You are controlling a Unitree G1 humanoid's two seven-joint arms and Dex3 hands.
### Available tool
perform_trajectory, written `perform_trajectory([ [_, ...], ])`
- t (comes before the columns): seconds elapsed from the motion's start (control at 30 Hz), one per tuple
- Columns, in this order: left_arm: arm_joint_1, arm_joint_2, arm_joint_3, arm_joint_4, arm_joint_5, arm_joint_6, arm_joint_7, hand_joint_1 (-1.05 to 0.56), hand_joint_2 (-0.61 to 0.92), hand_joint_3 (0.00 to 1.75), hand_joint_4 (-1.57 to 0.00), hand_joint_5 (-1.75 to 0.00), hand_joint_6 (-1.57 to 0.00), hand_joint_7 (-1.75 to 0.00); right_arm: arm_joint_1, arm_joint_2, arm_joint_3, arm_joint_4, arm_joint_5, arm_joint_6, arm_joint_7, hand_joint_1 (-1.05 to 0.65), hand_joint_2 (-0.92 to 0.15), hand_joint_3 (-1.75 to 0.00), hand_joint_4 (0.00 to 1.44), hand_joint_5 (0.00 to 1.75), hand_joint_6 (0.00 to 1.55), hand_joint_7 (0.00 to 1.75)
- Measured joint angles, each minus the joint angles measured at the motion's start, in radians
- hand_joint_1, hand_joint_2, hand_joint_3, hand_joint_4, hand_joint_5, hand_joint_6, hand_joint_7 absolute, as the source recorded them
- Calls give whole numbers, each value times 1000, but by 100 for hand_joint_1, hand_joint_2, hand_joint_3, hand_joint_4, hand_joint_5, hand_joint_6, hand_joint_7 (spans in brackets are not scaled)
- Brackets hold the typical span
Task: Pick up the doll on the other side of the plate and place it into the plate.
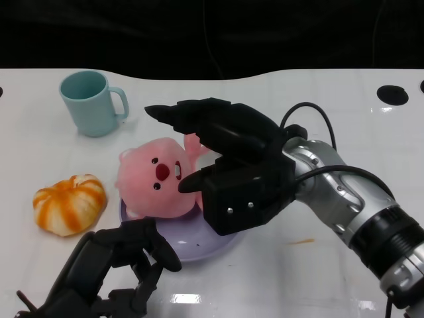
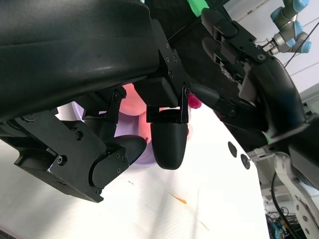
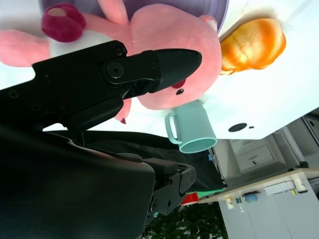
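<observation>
The pink plush doll (image 1: pixel 156 175) lies on the lilac plate (image 1: pixel 199 242), its head hanging over the plate's left rim. My right hand (image 1: pixel 238 165) is spread over the doll from the right. Its fingers stretch above the doll's body, and its thumb touches the doll's face. In the right wrist view the thumb crosses the doll (image 3: pixel 164 35), while the other fingers of my right hand (image 3: pixel 99 84) stand apart from it. My left hand (image 1: pixel 112 265) holds nothing and hovers at the plate's near edge. The left wrist view shows that hand (image 2: pixel 99 124), with the doll (image 2: pixel 133 97) behind its fingers.
A teal mug (image 1: pixel 93 103) stands at the back left. An orange-and-white pumpkin toy (image 1: pixel 69 204) lies left of the plate. The table's far edge runs along the top against a dark background. A small orange mark (image 1: pixel 301 242) lies right of the plate.
</observation>
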State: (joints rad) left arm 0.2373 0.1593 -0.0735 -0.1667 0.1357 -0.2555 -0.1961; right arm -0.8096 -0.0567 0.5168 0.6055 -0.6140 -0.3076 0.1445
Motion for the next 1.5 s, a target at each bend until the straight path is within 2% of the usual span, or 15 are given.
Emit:
perform_trajectory([
  [0.23, 0, 2, 1, -2, -6, 10, 0, -5, 51, 111, -76, -152, -81, -119, 106, -81, -50, -143, 58, -40, 28, -84, -92, -18, 11, 20, 14, 5],
  [0.3, -1, 3, 1, -2, -5, 10, 0, -5, 51, 111, -77, -152, -81, -119, 145, -99, -68, -170, 73, -64, 28, -82, -92, -15, 11, 28, 17, 5],
  [0.37, -2, 3, 0, -2, -2, 10, 0, -5, 51, 111, -77, -153, -81, -119, 184, -111, -87, -199, 106, -76, 30, -79, -92, -14, 3, 52, 20, 5],
  [0.5, -2, 2, -4, -2, 6, 9, 0, -5, 51, 112, -77, -153, -82, -119, 264, -142, -144, -274, 184, -83, 60, -76, -92, -16, 0, 66, 24, 6],
  [0.57, -2, -1, -8, -4, 7, 11, 0, -4, 51, 111, -76, -153, -82, -119, 310, -168, -171, -327, 230, -84, 89, -72, -92, -16, 1, 78, 28, 9],
  [0.63, 0, -3, -10, -6, 7, 12, 0, -4, 51, 111, -76, -153, -82, -119, 365, -198, -199, -381, 273, -76, 124, -68, -92, -15, 5, 85, 32, 11],
  [0.73, 1, -9, -12, -8, 9, 13, 1, -4, 51, 110, -76, -153, -83, -119, 459, -233, -247, -453, 334, -66, 152, -51, -92, -7, 18, 95, 44, 16],
  [0.97, 2, -11, -8, -12, 22, 13, 14, -4, 51, 110, -77, -153, -83, -118, 619, -236, -336, -556, 488, -36, 173, -8, -92, -6, 43, 122, 74, 37],
  [1.0, 1, -9, -7, -10, 21, 11, 14, -4, 51, 110, -77, -154, -83, -118, 636, -232, -347, -565, 509, -31, 175, -4, -90, -14, 48, 126, 78, 43],
  [1.1, 1, -4, 1, -2, 16, -8, 14, -6, 51, 111, -78, -154, -83, -116, 693, -217, -377, -601, 570, -2, 176, 3, -62, -78, 60, 137, 77, 74],
  [1.2, 3, 0, 5, -1, 2, -12, 13, -8, 52, 110, -78, -153, -84, -113, 735, -214, -389, -652, 600, 42, 186, 7, -52, -107, 68, 145, 79, 96],
  [1.27, 5, 3, 6, -1, -6, -13, 13, -7, 52, 110, -78, -152, -84, -113, 762, -217, -394, -705, 643, 108, 216, 7, -49, -119, 71, 148, 78, 106],
  [1.37, 9, 7, 9, -1, -10, -16, 13, -7, 52, 110, -78, -152, -84, -113, 805, -234, -407, -803, 691, 232, 252, 8, -44, -127, 77, 148, 80, 113],
  [1.47, 13, 18, 15, -1, -15, -21, 13, -7, 52, 110, -78, -152, -85, -112, 833, -249, -426, -877, 711, 304, 261, 14, -46, -130, 82, 149, 82, 117],
  [1.5, 13, 23, 19, -1, -18, -23, 13, -8, 52, 109, -78, -153, -85, -112, 837, -249, -429, -883, 711, 311, 261, 17, -47, -134, 85, 156, 83, 124],
])
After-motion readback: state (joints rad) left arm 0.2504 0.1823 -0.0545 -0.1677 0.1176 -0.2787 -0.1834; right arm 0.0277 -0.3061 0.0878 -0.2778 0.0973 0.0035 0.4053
